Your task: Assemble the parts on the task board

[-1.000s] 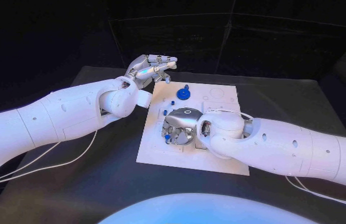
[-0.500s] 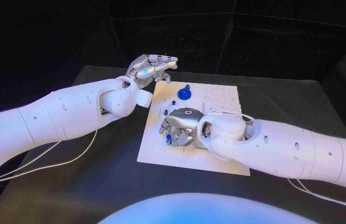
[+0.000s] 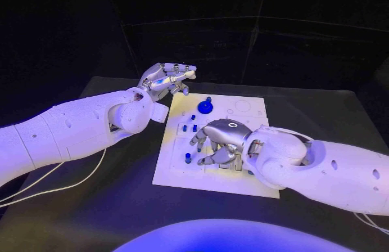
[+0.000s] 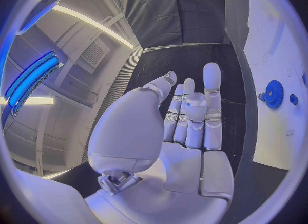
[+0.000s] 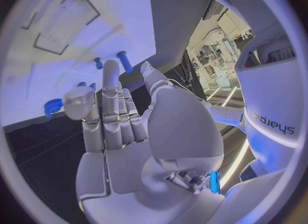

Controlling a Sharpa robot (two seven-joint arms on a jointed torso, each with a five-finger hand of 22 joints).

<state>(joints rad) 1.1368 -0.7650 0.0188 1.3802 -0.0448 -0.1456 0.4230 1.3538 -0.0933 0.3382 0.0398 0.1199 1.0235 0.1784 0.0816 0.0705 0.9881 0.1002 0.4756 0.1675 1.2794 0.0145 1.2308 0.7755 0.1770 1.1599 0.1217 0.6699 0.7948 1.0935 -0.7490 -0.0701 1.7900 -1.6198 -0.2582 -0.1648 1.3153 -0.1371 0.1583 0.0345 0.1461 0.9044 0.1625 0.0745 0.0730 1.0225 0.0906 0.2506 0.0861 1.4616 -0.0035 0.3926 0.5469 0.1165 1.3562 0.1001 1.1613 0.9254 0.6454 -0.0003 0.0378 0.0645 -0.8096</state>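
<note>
Right hand hovers low over the white task board, fingers spread, grasping nothing; small blue pegs lie just off its fingertips, w/ a blue gear farther beyond them. Left hand hangs raised past the board's far corner, released, palm bare. Best approach, likely: settle on one peg, close thumb & finger squarely on it, lift straight, w/o nudging neighbours.
</note>
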